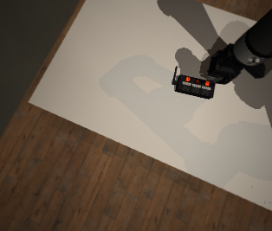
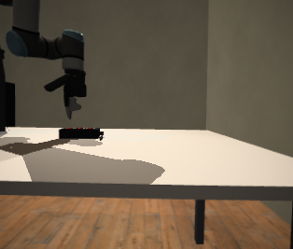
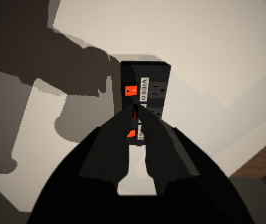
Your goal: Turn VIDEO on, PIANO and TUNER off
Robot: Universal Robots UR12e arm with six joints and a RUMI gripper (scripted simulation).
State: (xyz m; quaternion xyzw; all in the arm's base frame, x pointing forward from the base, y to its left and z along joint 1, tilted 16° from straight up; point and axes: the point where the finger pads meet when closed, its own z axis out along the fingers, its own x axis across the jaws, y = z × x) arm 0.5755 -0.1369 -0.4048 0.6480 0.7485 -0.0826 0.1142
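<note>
The black power strip point(image 1: 194, 86) lies flat on the white table, right way up, with its red switches facing up. It also shows in the side view point(image 2: 81, 132) and in the wrist view point(image 3: 144, 97). The switch by the VIDEO label point(image 3: 130, 90) shows bright red. Another red switch point(image 3: 130, 133) shows between the fingers; the middle one is mostly hidden. My gripper point(image 3: 134, 104) is shut and empty. It hangs a little above the strip's end, apart from it, in the side view point(image 2: 69, 115).
The white table top point(image 1: 155, 70) has its edges at the left and front, with wooden floor point(image 1: 68, 187) beyond. The arm point(image 1: 259, 48) reaches in from the upper right. A short cable stub point(image 1: 175, 75) sticks out of the strip's left end.
</note>
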